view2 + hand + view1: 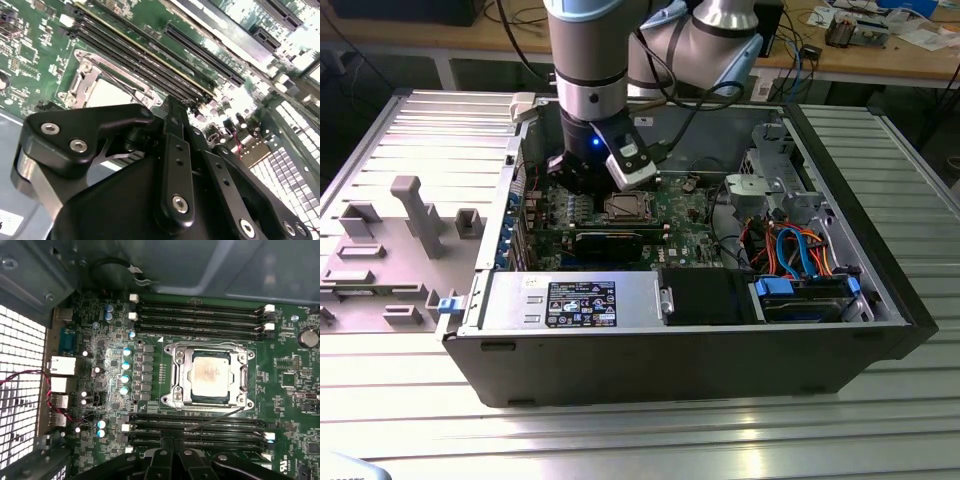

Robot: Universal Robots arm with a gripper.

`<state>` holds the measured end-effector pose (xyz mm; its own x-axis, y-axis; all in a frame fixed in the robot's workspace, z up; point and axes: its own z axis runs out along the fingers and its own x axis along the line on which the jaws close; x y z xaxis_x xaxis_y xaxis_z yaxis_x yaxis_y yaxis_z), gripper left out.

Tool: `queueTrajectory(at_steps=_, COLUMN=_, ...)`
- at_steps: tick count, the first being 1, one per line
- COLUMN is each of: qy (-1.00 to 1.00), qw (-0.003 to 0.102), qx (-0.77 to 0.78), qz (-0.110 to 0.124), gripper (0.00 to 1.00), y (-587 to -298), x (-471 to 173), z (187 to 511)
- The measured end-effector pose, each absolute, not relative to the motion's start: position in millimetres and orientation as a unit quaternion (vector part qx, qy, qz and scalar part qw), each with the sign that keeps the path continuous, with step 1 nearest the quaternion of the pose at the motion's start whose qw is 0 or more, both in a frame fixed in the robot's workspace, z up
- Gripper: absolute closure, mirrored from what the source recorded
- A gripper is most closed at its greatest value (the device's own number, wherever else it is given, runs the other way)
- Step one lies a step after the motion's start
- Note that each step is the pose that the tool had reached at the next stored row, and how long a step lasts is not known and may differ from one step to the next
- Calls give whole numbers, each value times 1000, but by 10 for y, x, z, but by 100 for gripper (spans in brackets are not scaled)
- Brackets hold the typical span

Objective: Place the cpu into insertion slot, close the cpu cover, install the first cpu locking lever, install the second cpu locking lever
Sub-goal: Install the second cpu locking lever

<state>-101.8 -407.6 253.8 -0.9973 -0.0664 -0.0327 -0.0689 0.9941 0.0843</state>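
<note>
A ribbed metal bench carries the open black computer case. On its green motherboard, the square silver cpu cover lies flat, framing the smooth grey cpu. The black tool hovers nearby; it is shut, but whether it grips anything I cannot tell.

Black gripper beside cpu (cpu cover down), green motherboard.

Gripper body cut off by the frame edge in both wrist views, jaws shut but whether on anything unreadable, it hides part of the cpu in the second wrist view, and the arm blocks the motherboard's far-left corner in the exterior view.
</note>
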Motion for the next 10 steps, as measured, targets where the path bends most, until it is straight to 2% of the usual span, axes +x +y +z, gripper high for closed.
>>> queueTrajectory(at_steps=7, qy=998, qw=4, qx=-33, qz=47, gripper=89, y=-4077, x=-836, z=2540)
queueTrajectory(at_steps=10, qy=998, qw=3, qx=-33, qz=48, gripper=89, y=-4077, x=-826, z=2538)
